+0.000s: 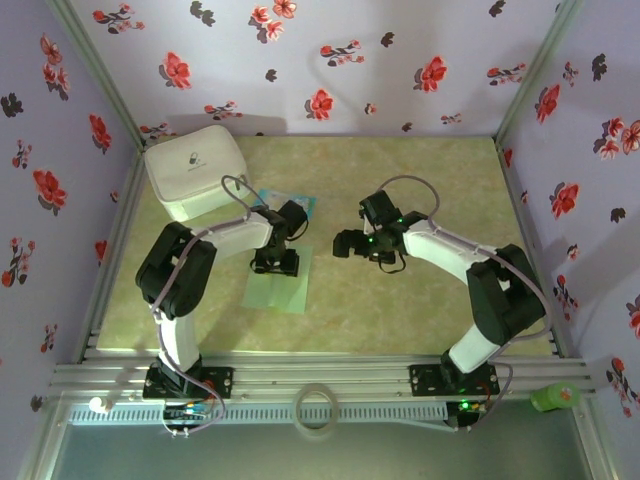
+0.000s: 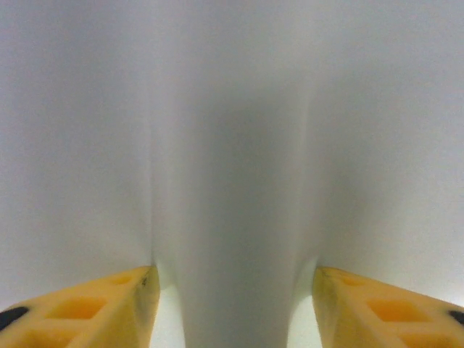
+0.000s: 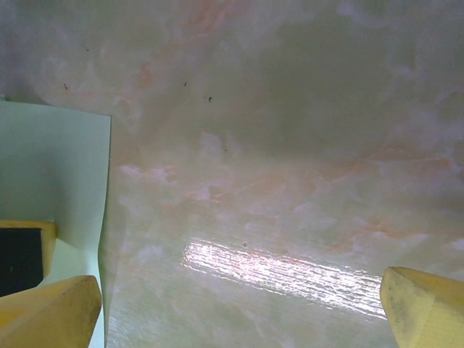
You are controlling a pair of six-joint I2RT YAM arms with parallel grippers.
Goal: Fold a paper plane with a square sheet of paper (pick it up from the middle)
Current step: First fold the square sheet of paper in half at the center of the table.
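Left wrist: paper [image 2: 232,181] humped between left end effector [image 2: 233,290]

Marbled beige-green table [image 1: 430,300], glossy, with a bright streak of glare in the right wrist view. Bears a white lidded box [image 1: 195,172] at the far left corner, a small blue-and-white packet [image 1: 265,198] just beside it toward the middle, and the square sheet of paper [image 1: 280,292], pale mint green, nearer the front edge, left of centre.
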